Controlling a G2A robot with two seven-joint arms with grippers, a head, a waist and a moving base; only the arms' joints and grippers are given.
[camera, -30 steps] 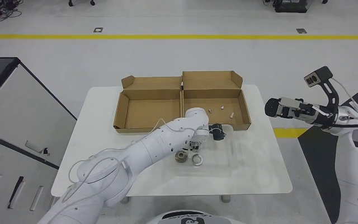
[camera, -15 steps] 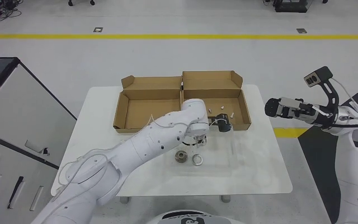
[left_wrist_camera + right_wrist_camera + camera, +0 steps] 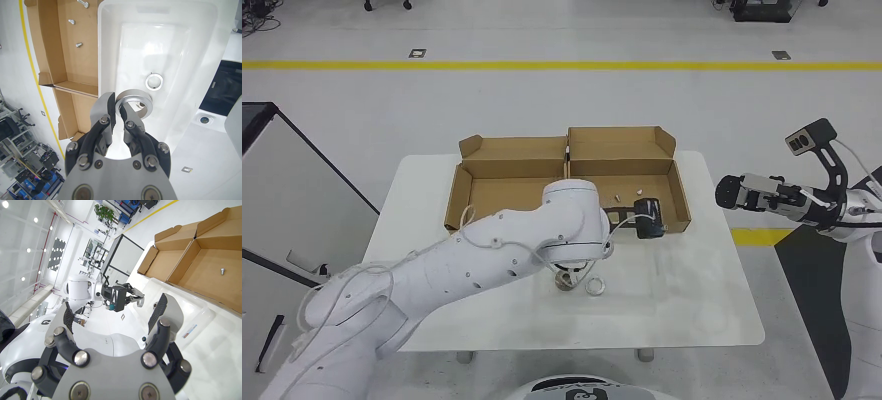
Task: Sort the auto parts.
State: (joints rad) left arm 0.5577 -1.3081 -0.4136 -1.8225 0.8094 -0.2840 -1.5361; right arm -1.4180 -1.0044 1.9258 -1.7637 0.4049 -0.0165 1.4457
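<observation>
Left wrist view: the left end effector (image 3: 117, 106) is clamped on the rim of a metal ring (image 3: 136, 94). The right end effector (image 3: 114, 303) is spread apart.

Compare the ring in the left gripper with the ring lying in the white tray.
The held ring is pinched by the left gripper, one of its fingers outside and one inside the hole; the loose ring lies flat in the tray, untouched. The held ring looks thicker-walled than the loose ring, though it is nearer the camera. Both are silvery rings.
</observation>
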